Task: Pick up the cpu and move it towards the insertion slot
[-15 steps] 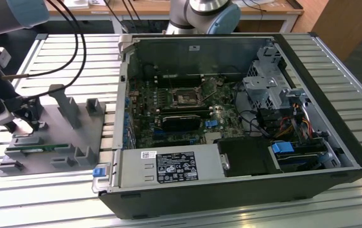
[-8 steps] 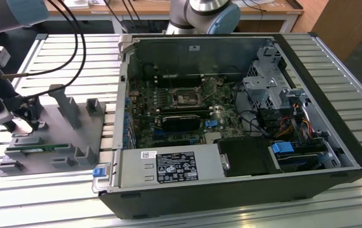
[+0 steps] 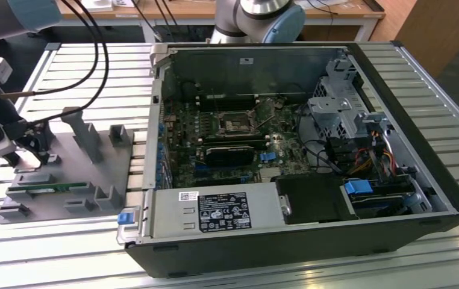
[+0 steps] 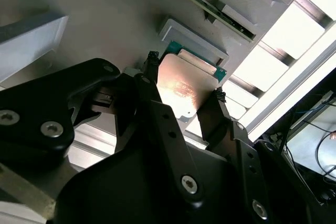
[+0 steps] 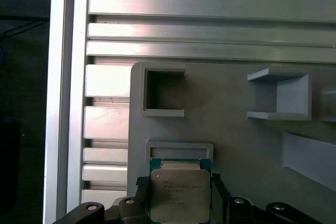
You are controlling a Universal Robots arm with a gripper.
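The gripper (image 4: 185, 81) is clamped on the cpu (image 4: 181, 90), its fingers (image 4: 218, 116) pressing opposite edges. The cpu is a flat square chip with a silvery top and green rim. It is at the grey tray (image 5: 236, 129), beside a raised frame; I cannot tell whether it rests there or hangs just above. A green memory stick (image 3: 46, 188) lies in another tray slot.
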